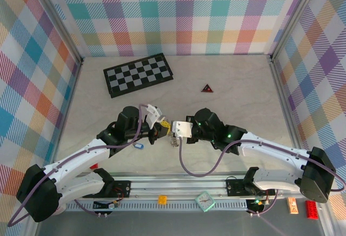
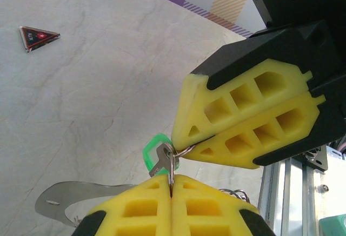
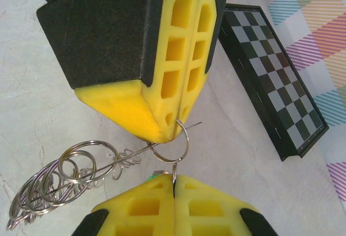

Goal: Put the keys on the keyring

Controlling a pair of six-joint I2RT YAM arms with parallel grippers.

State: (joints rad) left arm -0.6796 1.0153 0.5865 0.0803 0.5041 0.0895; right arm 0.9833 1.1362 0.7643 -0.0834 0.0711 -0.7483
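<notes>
Pinching the keyring [image 3: 75, 172] by its thin, likely slippery end loop and another small ring linked to it at near centre, left gripper [image 2: 171, 188] and right gripper [image 3: 174, 186] are both clamped shut; light floppy chain dangles, green key [image 2: 154, 148] alongside

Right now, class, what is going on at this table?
Two robot arms meet mid-table over the keyring. The left claw and the right claw are both shut, the left pinching its small end ring, the right another small ring linked to it, the rest of the chain trailing off. The green key sits right at that ring; whether it is fully threaded is unclear. The blue key lies on the table, untouched.
</notes>
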